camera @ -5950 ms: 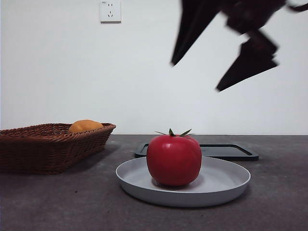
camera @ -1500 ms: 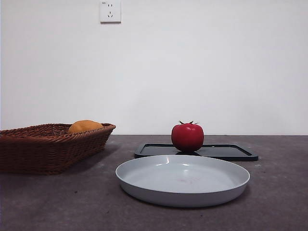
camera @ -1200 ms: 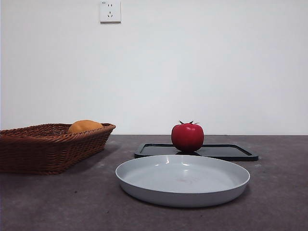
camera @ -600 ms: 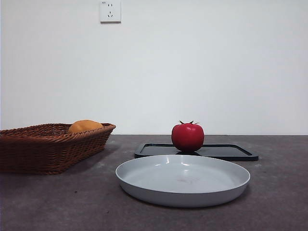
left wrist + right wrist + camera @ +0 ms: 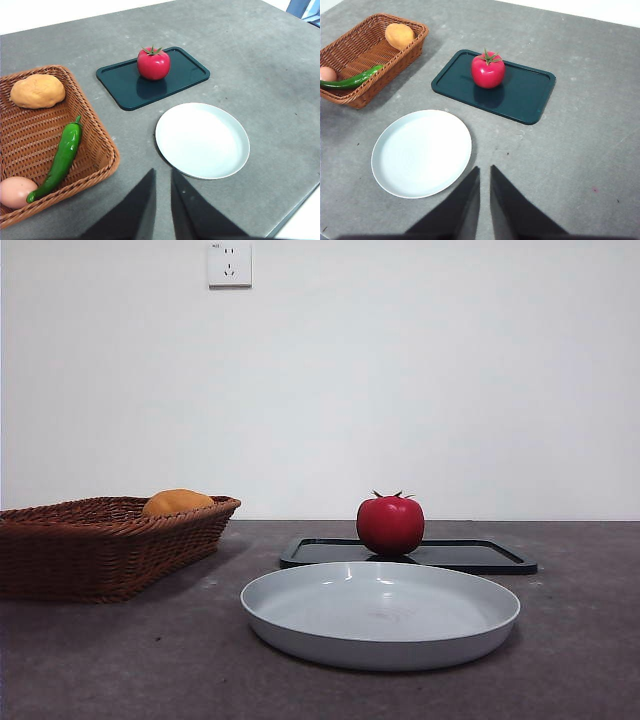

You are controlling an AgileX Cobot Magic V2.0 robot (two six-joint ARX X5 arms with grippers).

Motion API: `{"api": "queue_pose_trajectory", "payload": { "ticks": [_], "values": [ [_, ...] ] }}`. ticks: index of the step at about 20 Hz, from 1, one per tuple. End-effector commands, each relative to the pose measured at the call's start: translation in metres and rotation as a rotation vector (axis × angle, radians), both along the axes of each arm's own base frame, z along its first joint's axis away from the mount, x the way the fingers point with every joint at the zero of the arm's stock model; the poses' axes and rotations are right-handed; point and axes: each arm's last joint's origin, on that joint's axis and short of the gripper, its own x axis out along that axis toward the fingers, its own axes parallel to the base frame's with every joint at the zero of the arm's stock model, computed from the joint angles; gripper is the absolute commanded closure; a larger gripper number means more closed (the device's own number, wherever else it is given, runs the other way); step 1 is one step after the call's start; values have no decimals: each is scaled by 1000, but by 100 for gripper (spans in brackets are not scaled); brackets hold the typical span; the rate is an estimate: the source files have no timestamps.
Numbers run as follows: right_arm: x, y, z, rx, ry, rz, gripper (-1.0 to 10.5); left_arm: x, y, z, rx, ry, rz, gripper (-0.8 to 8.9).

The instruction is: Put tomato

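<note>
Both pincers hang high above the bench: our left pincer (image 5: 162,200) and right pincer (image 5: 485,197) each show jaws nearly together with only a thin slit between, gripping nothing. We see the tomato (image 5: 390,524) upright, stem up, on the dark tray (image 5: 480,556), toward the tray end nearer the basket (image 5: 100,550), and free of both arms. We note the white plate (image 5: 380,635) bare just beside the tray's long edge, while the basket holds an orange fruit (image 5: 37,91), a green pepper (image 5: 62,157) and an egg (image 5: 15,191).
</note>
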Motion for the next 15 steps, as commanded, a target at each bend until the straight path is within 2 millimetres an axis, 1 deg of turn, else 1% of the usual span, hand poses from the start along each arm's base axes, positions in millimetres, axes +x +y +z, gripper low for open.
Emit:
{"api": "queue_pose_trajectory", "payload": {
  "ticks": [1,5,6,8,10,12,14,15],
  "values": [
    [0,1,3,12,-11,4,926,0,0,3,-8,-15,-3,772],
    [0,1,3,12,-11,4,926,0,0,3,-9,-15,-2,772],
    [0,1,3,12,-11,4,927,0,2,3,-11,-20,21,772],
    [0,1,3,12,-11,4,926,4,8,0,-23,-5,92,772],
    [0,1,3,12,-11,4,927,11,15,-7,-35,-48,217,772],
    [0,1,3,12,-11,4,927,18,24,-28,-10,-139,331,772],
    [0,1,3,12,-11,4,927,26,31,-63,-17,-218,427,772],
    [0,1,3,12,-11,4,926,29,33,-84,-36,-236,466,772]
  ]
}}
